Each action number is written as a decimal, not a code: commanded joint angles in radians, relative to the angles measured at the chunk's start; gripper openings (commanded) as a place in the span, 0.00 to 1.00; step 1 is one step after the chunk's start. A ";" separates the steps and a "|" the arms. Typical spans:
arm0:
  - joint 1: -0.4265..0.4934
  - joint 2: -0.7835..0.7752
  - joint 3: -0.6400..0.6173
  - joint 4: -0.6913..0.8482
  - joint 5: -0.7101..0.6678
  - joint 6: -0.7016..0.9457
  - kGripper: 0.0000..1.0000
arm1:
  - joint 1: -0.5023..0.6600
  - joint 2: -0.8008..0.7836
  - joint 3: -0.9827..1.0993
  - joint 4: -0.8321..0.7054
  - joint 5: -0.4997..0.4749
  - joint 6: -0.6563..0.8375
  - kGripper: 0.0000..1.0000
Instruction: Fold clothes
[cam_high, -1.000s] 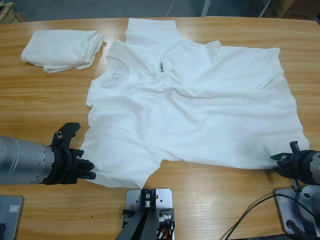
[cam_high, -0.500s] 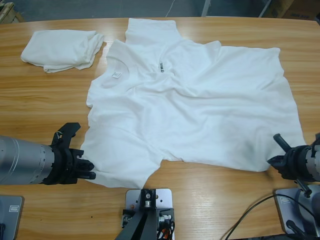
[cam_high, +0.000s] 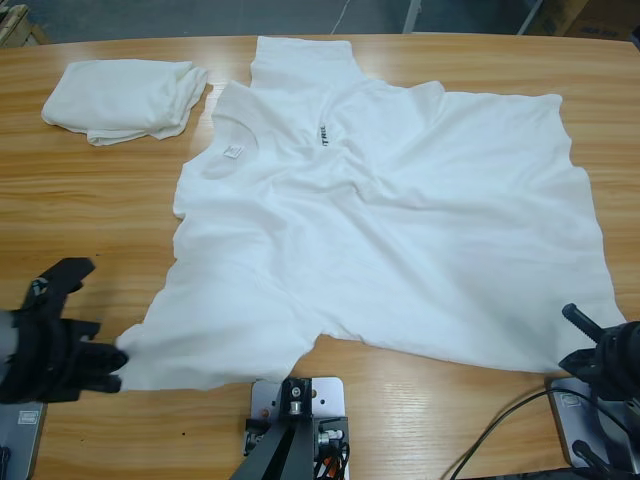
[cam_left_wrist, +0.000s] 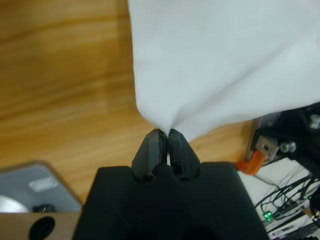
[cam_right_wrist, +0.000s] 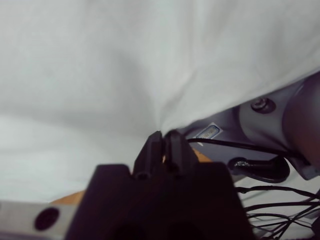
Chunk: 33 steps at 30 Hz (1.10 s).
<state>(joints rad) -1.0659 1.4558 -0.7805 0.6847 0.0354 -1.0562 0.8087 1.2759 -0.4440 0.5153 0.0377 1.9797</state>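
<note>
Large white T-shirt spread across the wooden desk, left gripper fingers clamped on its sleeve corner, right gripper fingers pinching the hem corner, small folded T-shirt close beside it at the far left.

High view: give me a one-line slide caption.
Both grippers, left gripper and right gripper, pinch the near corners of the large white cotton T-shirt; a folded white T-shirt lies beyond.

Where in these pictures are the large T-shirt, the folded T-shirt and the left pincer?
large T-shirt (cam_high: 400, 240), high view, middle of its spread body
folded T-shirt (cam_high: 125, 98), high view, middle of its top layer
left pincer (cam_left_wrist: 164, 137), left wrist view, between its fingertips, shut on the cloth
</note>
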 joint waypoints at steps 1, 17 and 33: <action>-0.109 -0.052 -0.071 0.115 -0.012 -0.084 0.00 | 0.010 -0.073 0.012 0.080 0.029 -0.005 0.00; 0.099 0.039 -0.288 0.164 0.061 0.064 0.00 | -0.041 -0.087 -0.103 0.088 -0.113 -0.105 0.00; 0.331 0.330 -0.657 0.146 0.070 0.260 0.00 | -0.551 0.189 -0.279 -0.033 -0.102 -0.640 0.00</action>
<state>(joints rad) -0.8266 1.6842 -1.3638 0.8414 0.0845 -0.8497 0.4111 1.3255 -0.6643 0.5319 -0.0994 1.4867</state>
